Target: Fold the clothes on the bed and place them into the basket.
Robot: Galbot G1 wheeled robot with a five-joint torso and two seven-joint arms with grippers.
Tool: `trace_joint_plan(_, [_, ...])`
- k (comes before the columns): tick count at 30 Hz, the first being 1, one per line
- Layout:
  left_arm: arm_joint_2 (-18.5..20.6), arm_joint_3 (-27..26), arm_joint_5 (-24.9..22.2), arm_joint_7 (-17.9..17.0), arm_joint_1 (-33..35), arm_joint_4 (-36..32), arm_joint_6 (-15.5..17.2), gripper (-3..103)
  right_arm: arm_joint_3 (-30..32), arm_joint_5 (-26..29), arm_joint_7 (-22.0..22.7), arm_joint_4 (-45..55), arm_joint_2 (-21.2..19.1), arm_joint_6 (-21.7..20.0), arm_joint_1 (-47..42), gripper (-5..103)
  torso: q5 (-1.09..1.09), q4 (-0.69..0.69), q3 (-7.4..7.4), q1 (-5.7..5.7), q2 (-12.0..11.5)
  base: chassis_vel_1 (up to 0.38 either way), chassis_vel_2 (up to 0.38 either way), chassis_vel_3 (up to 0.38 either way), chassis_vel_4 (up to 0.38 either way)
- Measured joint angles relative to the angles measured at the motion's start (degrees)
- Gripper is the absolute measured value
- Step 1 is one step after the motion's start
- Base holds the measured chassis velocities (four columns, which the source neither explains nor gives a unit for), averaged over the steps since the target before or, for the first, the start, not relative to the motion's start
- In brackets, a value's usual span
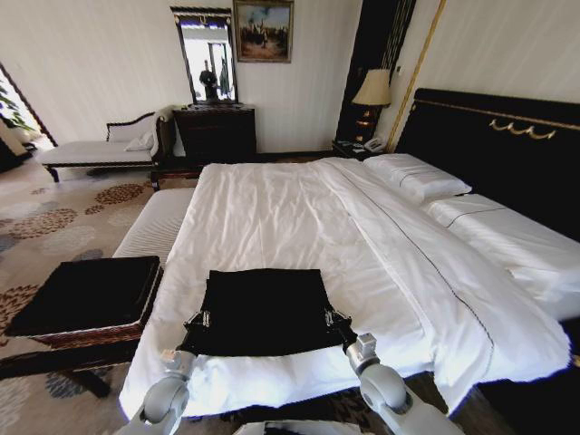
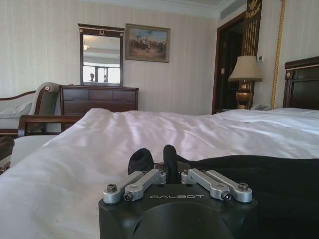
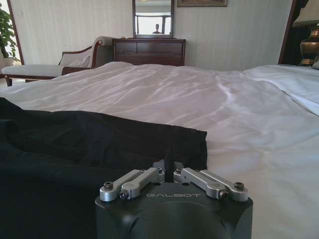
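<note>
From the head camera I see the black T-shirt [image 1: 265, 310] lying flat on the white duvet of the bed [image 1: 272, 217], near the long side edge closest to me, already folded into a rough rectangle with its lettering out of sight. My left gripper [image 1: 198, 319] sits midway along the shirt's left edge and my right gripper [image 1: 335, 318] midway along its right edge, both low against the bedding. In the left wrist view, the left gripper's fingers [image 2: 171, 159] are drawn together with a small lump of black fabric bunched up between them, so I read it as pinched shut on the T-shirt [image 2: 259, 184]. In the right wrist view, the right gripper [image 3: 168, 167] also has its linkages pulled in tight, closed on the edge of the T-shirt [image 3: 99, 144], which spreads away across the duvet with a folded layer on top. The basket [image 1: 86, 299], brown wicker with a black lining, stands on the striped bench [image 1: 156, 227] beside the bed on my left, apart from the shirt. Beyond the bed stand a dark dresser [image 1: 214, 132] with a mirror and a white chaise [image 1: 95, 149].
</note>
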Motion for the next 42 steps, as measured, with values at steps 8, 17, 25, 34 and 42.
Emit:
trace_joint_plan(8, [0.4,-2.4,0.2,-0.1,3.5,-3.1,-0.2,35,0.4,-0.5,-0.1,1.0,-0.1,1.4,-2.1,27,0.00,0.00,0.00,0.00,0.0,0.000,0.000,0.000,0.000])
trace_joint_plan(17, [0.8,-7.6,-5.4,0.4,6.6,-5.7,-0.2,73,7.1,1.0,0.1,6.3,-0.6,2.4,-6.2,65,0.00,0.01,0.00,0.00,0.0,0.000,0.000,0.000,0.000])
trace_joint_plan(25, [1.8,-7.1,-14.4,-2.2,-1.8,-3.1,6.3,98,8.7,4.9,1.2,6.1,-0.8,0.9,-3.8,86,0.00,0.01,0.01,0.00,0.0,0.000,0.000,0.000,0.000])
trace_joint_plan(34, [3.1,0.9,-21.6,-5.6,-15.6,5.2,14.0,100,8.1,5.7,1.7,4.4,0.0,-0.1,-1.6,100,-0.01,0.00,0.01,0.00,0.0,0.000,0.000,0.000,0.000])
trace_joint_plan(42, [1.9,5.0,-26.6,-6.6,-21.3,8.8,18.8,100,7.9,5.4,2.2,4.5,1.7,-0.8,-2.1,100,0.00,0.01,0.01,0.00,0.0,0.000,0.000,0.000,0.000])
